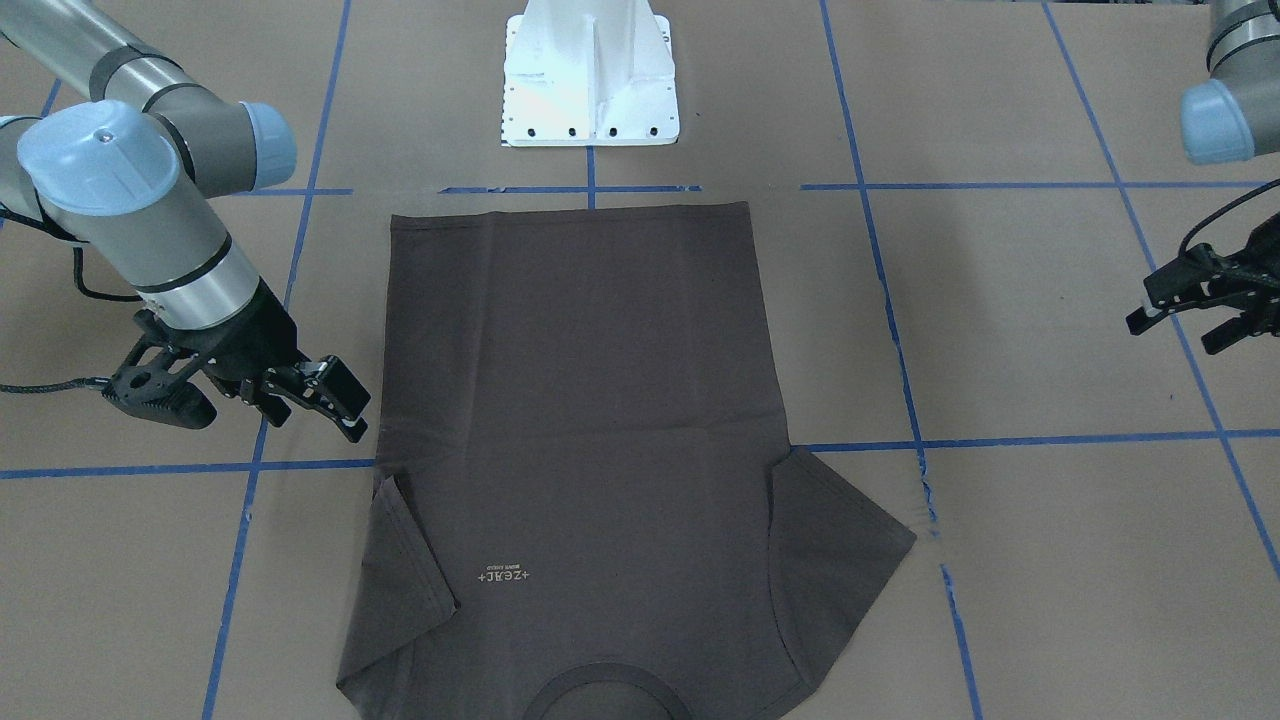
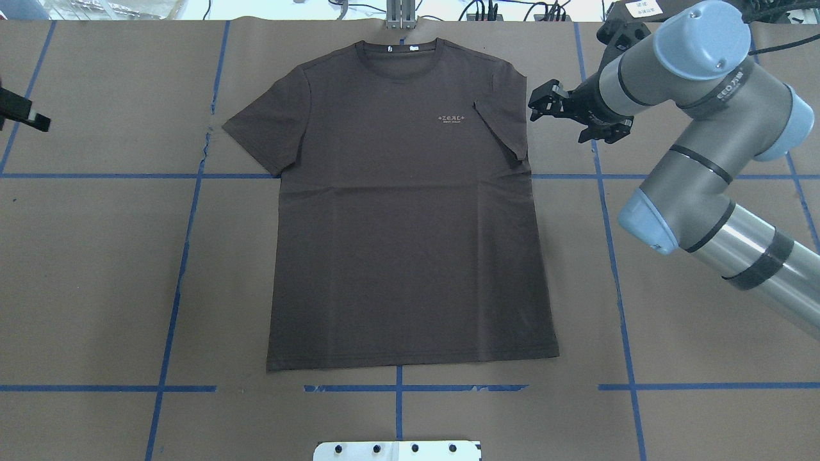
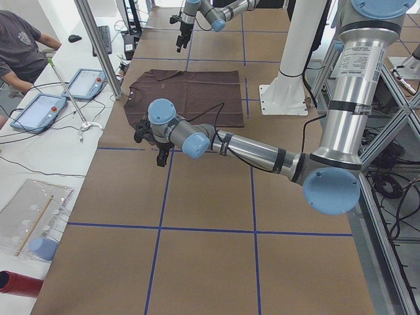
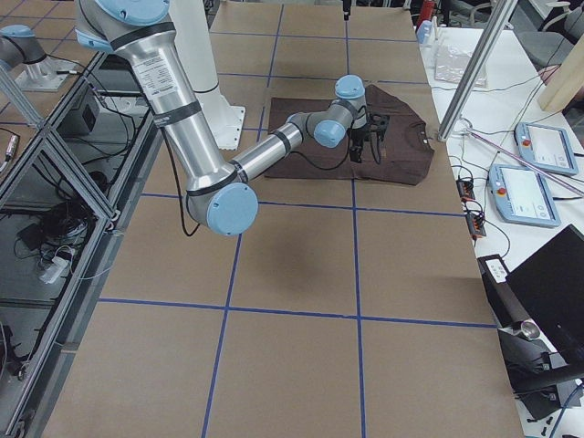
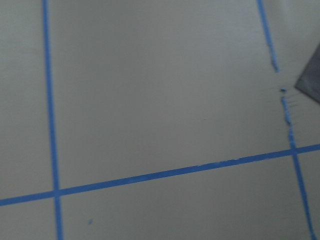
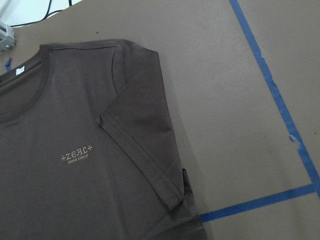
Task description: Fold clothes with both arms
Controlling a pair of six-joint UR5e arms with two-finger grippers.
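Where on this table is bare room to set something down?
Widest: brown paper table on the robot's left, between the dark grey-brown T-shirt and the black left gripper. Also the strip between hem and white pedestal base. Crowded: by the folded sleeve, where the right gripper hovers.

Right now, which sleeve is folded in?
The sleeve beside the right gripper: it lies folded over the shirt; the other sleeve spreads flat on the table.

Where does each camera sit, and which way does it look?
Front-facing: across the table, facing pedestal; T-shirt, right arm, left arm.
Overhead: above pedestal's front, looking down; right arm.
Left side: table's end; left arm nearest.
Right side: opposite end; right arm nearest.
Left wrist: down at table; no body.
Right wrist: down at folded sleeve; no body.
Overhead and right wrist share the logo.
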